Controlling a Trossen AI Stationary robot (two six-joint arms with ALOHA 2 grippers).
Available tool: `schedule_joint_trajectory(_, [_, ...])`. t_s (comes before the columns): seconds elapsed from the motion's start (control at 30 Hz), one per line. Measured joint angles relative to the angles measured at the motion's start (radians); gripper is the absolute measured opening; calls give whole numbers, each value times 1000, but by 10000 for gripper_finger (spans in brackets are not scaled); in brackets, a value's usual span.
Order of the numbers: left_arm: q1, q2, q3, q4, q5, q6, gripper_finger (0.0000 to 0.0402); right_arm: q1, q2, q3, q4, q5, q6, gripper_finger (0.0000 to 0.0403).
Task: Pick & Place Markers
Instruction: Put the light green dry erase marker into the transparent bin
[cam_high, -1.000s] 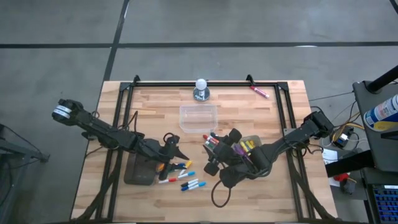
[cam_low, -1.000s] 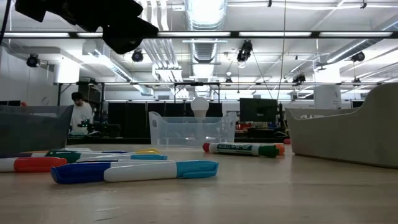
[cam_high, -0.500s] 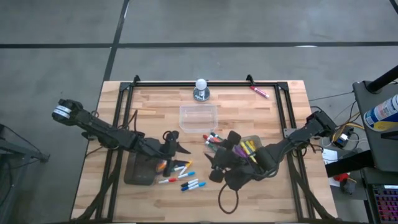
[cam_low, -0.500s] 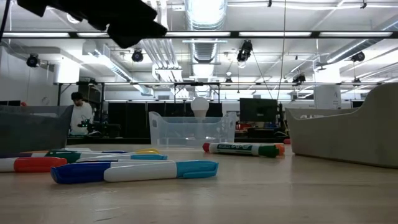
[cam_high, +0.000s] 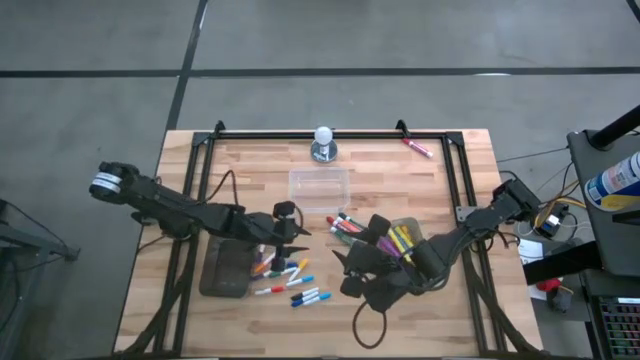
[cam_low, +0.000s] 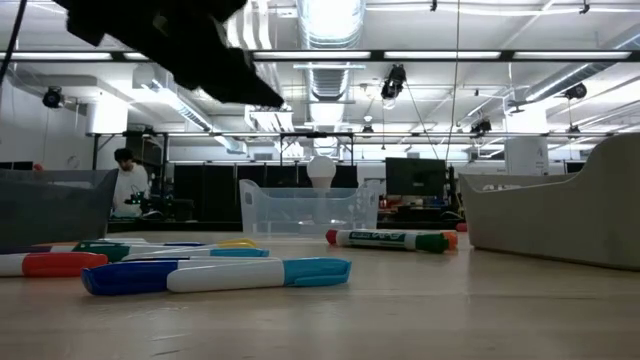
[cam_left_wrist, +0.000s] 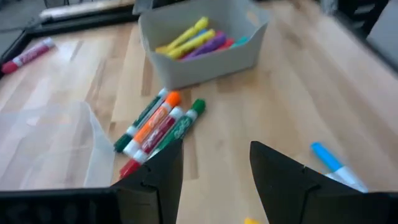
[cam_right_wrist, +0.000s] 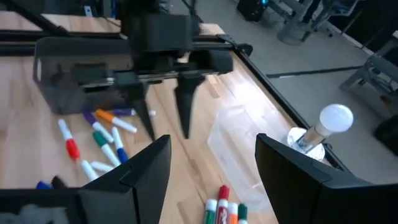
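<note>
The job looks partly done. A grey bin (cam_left_wrist: 205, 43) near the right arm already holds several yellow, purple and pink markers (cam_left_wrist: 193, 38), but many lie loose on the desk (cam_high: 450, 190): a bunch (cam_high: 340, 222) just beside the bin, a scatter (cam_high: 295, 280) of blue, red and orange ones by the dark tray (cam_high: 222, 275), and one pink marker (cam_high: 417, 148) far off at the back edge. The clear tub (cam_high: 318, 187) appears empty. The left claw (cam_high: 290, 232) hovers released over the scatter, holding nothing; the right claw (cam_high: 350, 272) is spread wide and also holds nothing, near the bin.
</note>
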Motion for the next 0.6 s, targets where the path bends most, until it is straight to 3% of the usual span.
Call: schedule_joint_trajectory(0.6, [78,297,291,-176,37,203,179,120,-3,-32,-16,-12,107,224])
